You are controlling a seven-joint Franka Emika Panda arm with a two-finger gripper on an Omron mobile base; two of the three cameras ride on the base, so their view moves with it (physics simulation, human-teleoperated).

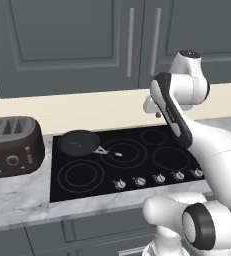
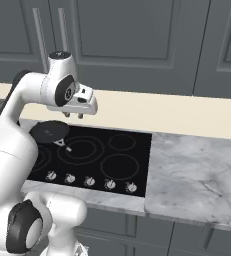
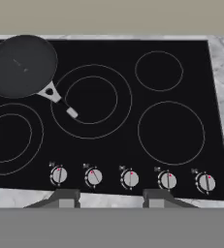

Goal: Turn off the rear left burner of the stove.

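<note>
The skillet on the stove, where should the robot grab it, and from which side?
Probably by its handle. The skillet sits flat at the stove's rear left, and its bowl looks too wide for the two fingers. The thin grey handle pokes out toward the middle rings, so coming down from above, fingers either side of it, seems best. The gripper hovers open high above the stove.

Open glass lies above the knob row along the lower frame; the skillet at upper left covers that corner, its handle reaching toward centre.
</note>
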